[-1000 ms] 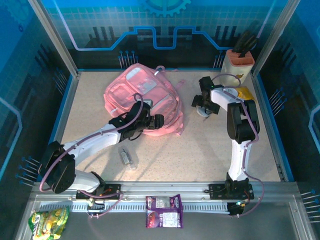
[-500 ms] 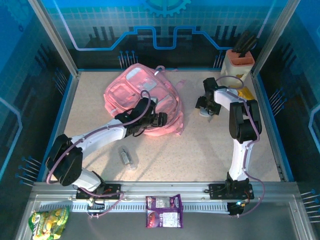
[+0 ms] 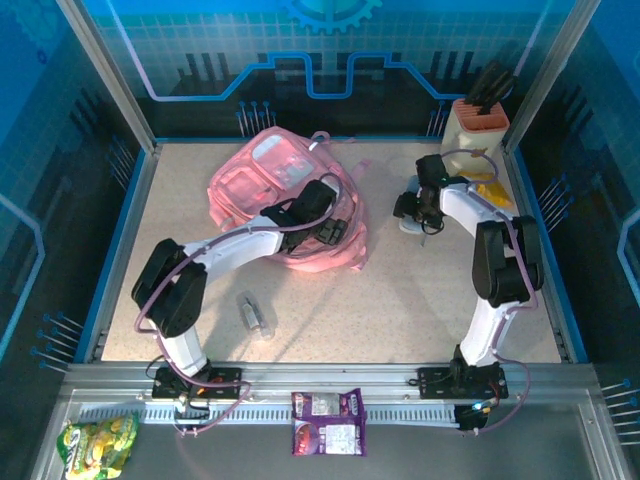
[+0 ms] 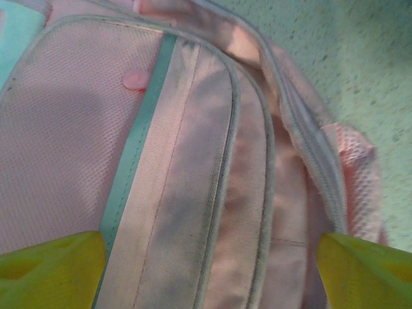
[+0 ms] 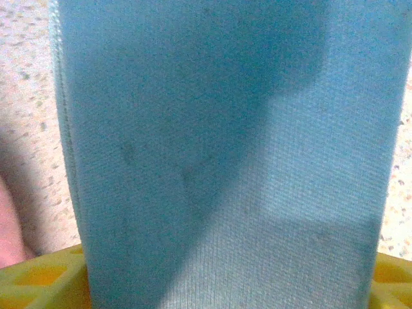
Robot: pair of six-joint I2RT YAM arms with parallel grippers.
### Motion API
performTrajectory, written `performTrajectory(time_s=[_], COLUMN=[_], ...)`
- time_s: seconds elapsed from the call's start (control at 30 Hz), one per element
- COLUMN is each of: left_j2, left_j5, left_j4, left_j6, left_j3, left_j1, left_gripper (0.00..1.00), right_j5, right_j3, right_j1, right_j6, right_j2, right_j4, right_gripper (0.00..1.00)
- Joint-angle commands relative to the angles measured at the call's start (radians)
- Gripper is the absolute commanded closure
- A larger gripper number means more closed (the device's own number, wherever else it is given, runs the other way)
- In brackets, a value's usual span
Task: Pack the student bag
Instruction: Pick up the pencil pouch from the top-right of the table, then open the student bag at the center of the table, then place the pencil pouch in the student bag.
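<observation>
The student bag [image 3: 270, 185], a big soft pink backpack, lies at the back left of the table. My left gripper [image 3: 328, 218] hangs over its right side. In the left wrist view the bag's pink panels and grey zipper seams [image 4: 193, 161] pass under the left gripper [image 4: 209, 283], whose yellow fingertips [image 4: 51, 270] stand wide apart, open and holding nothing. My right gripper [image 3: 418, 208] is low over a small grey-blue pencil case [image 3: 408, 224]. Its fabric [image 5: 219, 161] spans the gap between the yellow fingers [image 5: 38, 278] of the right gripper [image 5: 215, 283], which grip it.
A small clear bottle [image 3: 256, 316] lies on the table in front of the bag. A beige holder with dark tools [image 3: 478, 122] stands at the back right, with a yellow item [image 3: 490, 188] beside the right arm. A purple packet [image 3: 328, 422] and a green packet [image 3: 97, 440] lie on the front ledge.
My left gripper has moved back and to the right, from the bag's front edge onto its right side. The right arm has swung rightwards, its gripper staying over the pencil case.
</observation>
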Motion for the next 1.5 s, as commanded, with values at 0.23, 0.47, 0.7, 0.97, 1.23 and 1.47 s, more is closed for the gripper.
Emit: performTrajectory(time_s=[0.23, 0.47, 0.7, 0.97, 1.23, 1.47], left_j2=[0.157, 0.123, -0.018, -0.144, -0.197, -0.215], left_j5=[-0.258, -0.257, -0.252, -0.174, -0.019, 0.003], left_j4=[-0.026, -0.053, -0.106, -0.161, -0.160, -0.158], left_j6=[0.157, 0.167, 0.128, 0.078, 0.007, -0.047], left_j3=[0.111, 0.157, 0.201, 0.312, 0.348, 0.348], left_j1=[-0.022, -0.021, -0.019, 0.014, 0.049, 0.060], left_gripper=[0.43, 0.91, 1.00, 1.00, 1.00, 1.00], right_j5=[-0.084, -0.089, -0.104, -0.191, -0.272, -0.239], right_j3=[-0.053, -0.097, -0.146, -0.200, -0.049, 0.107], right_j1=[0.024, 0.078, 0.139, 0.299, 0.448, 0.450], right_j6=[-0.020, -0.048, -0.091, -0.149, -0.253, -0.287], right_j2=[-0.111, -0.200, -0.327, -0.427, -0.204, 0.024], right_j4=[-0.011, -0.054, -0.140, -0.150, 0.042, 0.210], right_gripper=[0.25, 0.23, 0.22, 0.22, 0.22, 0.16])
